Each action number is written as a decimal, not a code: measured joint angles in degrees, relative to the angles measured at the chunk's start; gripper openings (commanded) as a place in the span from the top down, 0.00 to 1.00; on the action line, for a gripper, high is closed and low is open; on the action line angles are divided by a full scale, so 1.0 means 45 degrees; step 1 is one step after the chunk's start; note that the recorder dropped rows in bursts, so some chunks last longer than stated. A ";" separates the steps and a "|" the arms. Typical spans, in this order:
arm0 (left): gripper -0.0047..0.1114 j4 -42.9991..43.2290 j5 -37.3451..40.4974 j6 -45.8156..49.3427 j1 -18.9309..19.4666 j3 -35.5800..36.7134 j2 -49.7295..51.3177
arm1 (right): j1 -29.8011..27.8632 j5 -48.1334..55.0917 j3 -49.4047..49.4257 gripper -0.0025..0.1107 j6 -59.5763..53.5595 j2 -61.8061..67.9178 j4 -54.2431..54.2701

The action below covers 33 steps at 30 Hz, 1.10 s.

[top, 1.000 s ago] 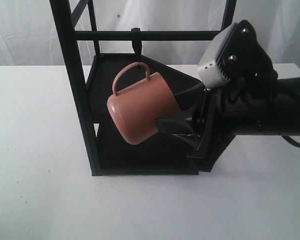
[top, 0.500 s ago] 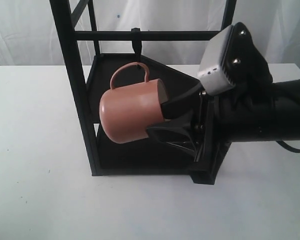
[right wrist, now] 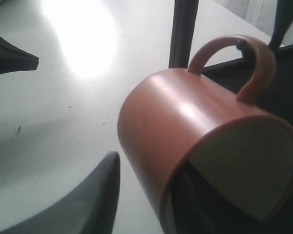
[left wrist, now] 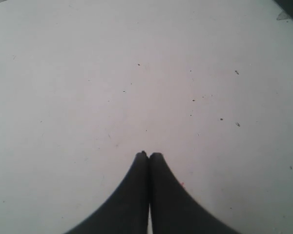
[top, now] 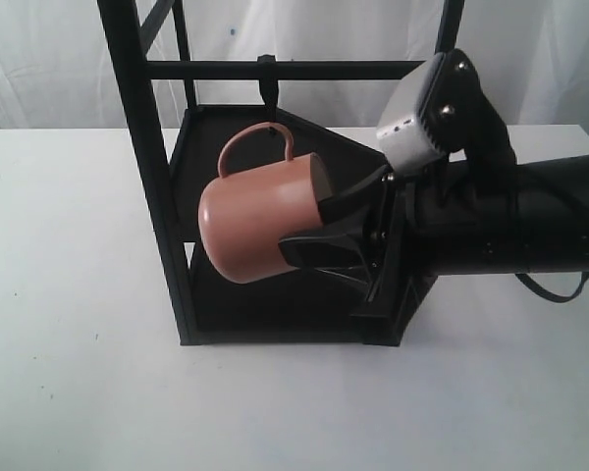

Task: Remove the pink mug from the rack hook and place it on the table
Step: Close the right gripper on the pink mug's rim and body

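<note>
Pink mug [top: 258,218] hangs by its loop handle at the rack hook [top: 270,91], lying almost on its side with its mouth toward the right gripper [top: 326,222], much as half a second ago. That gripper pinches the mug's rim, one finger [right wrist: 83,204] outside the wall, and has moved slightly leftward. The left gripper [left wrist: 148,156], fingertips pressed together and empty, hovers over the table [left wrist: 112,73].

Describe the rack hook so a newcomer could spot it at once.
Start at the tall black metal-frame rack on the white table. Follow its top crossbar to the middle: the rack hook is the small black piece hanging down, with the pink mug's handle looped over it.
</note>
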 measured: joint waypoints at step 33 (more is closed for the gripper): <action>0.96 0.0000 0.0000 0.0000 0.0000 0.0000 0.0000 | 0.0000 0.0621 0.0000 0.98 -0.0285 -0.1660 -0.0078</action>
